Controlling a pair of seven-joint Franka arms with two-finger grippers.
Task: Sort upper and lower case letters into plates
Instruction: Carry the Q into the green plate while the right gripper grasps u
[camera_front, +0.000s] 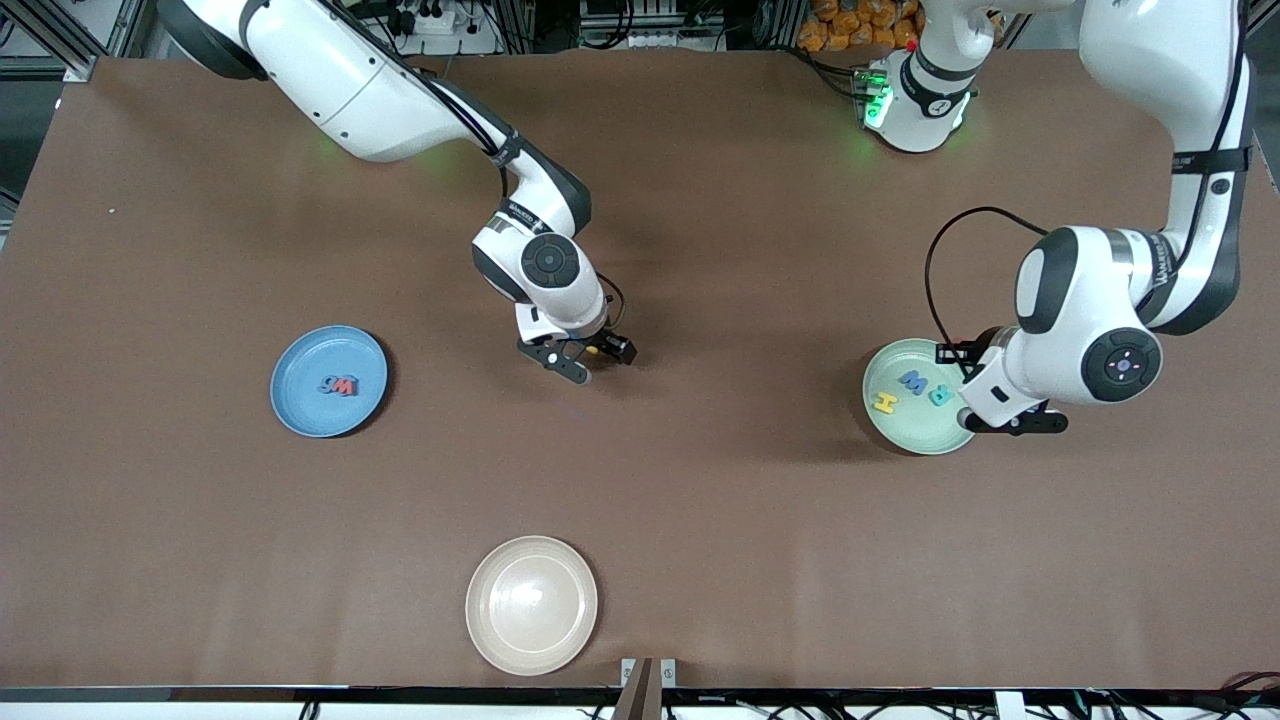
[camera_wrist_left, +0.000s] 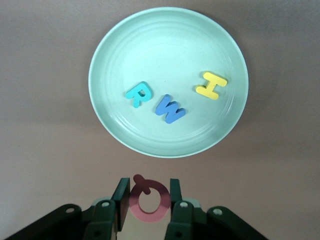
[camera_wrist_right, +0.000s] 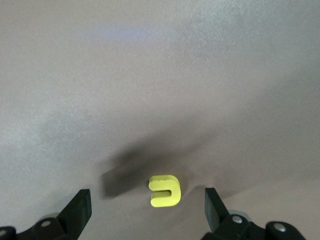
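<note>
The pale mint plate holds a yellow H, a blue letter and a teal R. My left gripper hangs over the table just off that plate's rim, at the left arm's end, shut on a red Q. The blue plate holds a red letter and a blue letter side by side. A yellow u lies on the table mid-table. My right gripper is low over it, open, one finger on each side and neither touching.
A cream-beige plate with nothing in it sits near the table's front edge, nearer the camera than the right gripper. Brown tabletop spreads between the plates.
</note>
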